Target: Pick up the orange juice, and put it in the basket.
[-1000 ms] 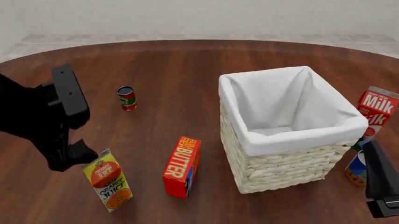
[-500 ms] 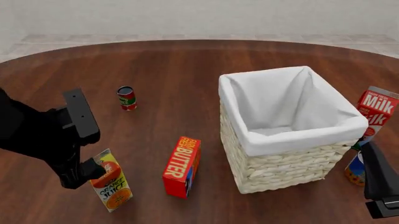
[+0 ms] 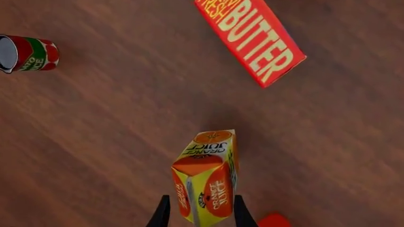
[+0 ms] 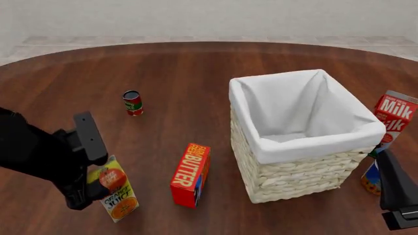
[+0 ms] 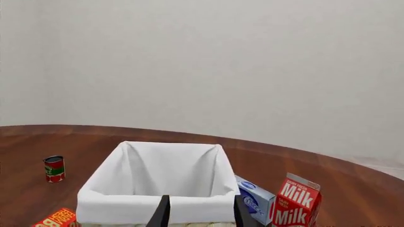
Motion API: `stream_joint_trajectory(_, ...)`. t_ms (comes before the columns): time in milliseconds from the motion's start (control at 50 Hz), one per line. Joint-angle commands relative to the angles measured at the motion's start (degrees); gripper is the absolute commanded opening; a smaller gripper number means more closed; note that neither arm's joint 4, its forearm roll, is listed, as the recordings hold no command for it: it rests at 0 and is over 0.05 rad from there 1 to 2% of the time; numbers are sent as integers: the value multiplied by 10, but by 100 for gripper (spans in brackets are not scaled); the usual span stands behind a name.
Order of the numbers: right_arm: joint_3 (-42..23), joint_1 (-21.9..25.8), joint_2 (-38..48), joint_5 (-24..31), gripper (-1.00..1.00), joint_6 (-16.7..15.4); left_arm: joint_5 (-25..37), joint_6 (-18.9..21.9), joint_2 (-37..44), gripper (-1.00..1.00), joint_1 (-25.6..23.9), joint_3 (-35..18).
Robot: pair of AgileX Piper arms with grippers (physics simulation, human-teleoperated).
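The left gripper (image 3: 197,218) hangs spread around the gable top of the orange juice (image 4: 113,195), upright near the table's (image 4: 183,73) near left edge, so the grasp step next calls for closing, then lifting toward the basket (image 4: 297,169).

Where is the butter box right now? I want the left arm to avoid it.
In the front view the butter box lies near the table's front, between the orange juice on its left and the basket on its right.

Left gripper (image 3: 197,215) lowered at the table's near-left edge, fingers apart. Right gripper (image 5: 198,210) raised, fingers apart.
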Motion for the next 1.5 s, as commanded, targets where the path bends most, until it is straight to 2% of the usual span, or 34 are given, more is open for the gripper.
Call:
stream_joint_trajectory(20,0,5,0,2,100,1,-33,9,24,100,12,17)
stream_joint_trajectory(100,0,6,0,2,100,1,-35,-2,20,100,-7,28)
stream_joint_trajectory(220,0,3,0,2,100,1,-61,-2,35,100,-2,53)
stream_joint_trajectory(380,0,5,0,3,100,1,-76,6,45,100,10,60)
stream_joint_trajectory(660,0,5,0,5,100,2,-92,-19,59,100,5,70)
stream_joint_trajectory(720,0,4,0,5,100,1,-82,-38,51,100,-12,70)
stream_joint_trajectory(800,0,5,0,4,100,1,-78,-35,53,100,-6,65)
stream_joint_trajectory(820,0,5,0,3,100,0,-77,-39,48,-100,-14,69)
stream_joint_trajectory(900,0,5,0,1,100,0,-70,-34,45,-100,-12,72)
stream_joint_trajectory(1000,0,4,0,0,100,0,-44,-36,36,-100,-16,36)
stream_joint_trajectory(1080,0,4,0,-3,100,1,-19,-5,32,-100,5,12)
stream_joint_trajectory(1160,0,4,0,-3,100,-3,23,-12,23,-100,-2,-44)
stream_joint_trajectory(1180,0,4,0,-3,100,-3,24,-12,23,-100,-2,-44)
stream_joint_trajectory(1220,0,2,0,-5,100,-4,64,-51,13,-100,-33,-84)
stream_joint_trajectory(1240,0,1,0,-6,100,-5,86,-88,11,-100,-55,-103)
stream_joint_trajectory(1280,-1,1,0,-8,100,-14,131,-125,-12,-100,-112,-139)
stream_joint_trajectory(1300,-1,0,0,-10,100,-10,151,-128,-13,-100,-122,-174)
stream_joint_trajectory(1340,-1,-1,0,-11,100,-9,165,-126,-15,-100,-130,-187)
stream_joint_trajectory(1360,0,0,0,-14,100,-5,187,-116,-2,-100,-129,-242)
stream_joint_trajectory(1400,0,1,0,-17,100,-9,187,-123,3,-100,-147,-264)
stream_joint_trajectory(1500,0,4,0,-21,100,-9,187,-109,17,-100,-146,-302)
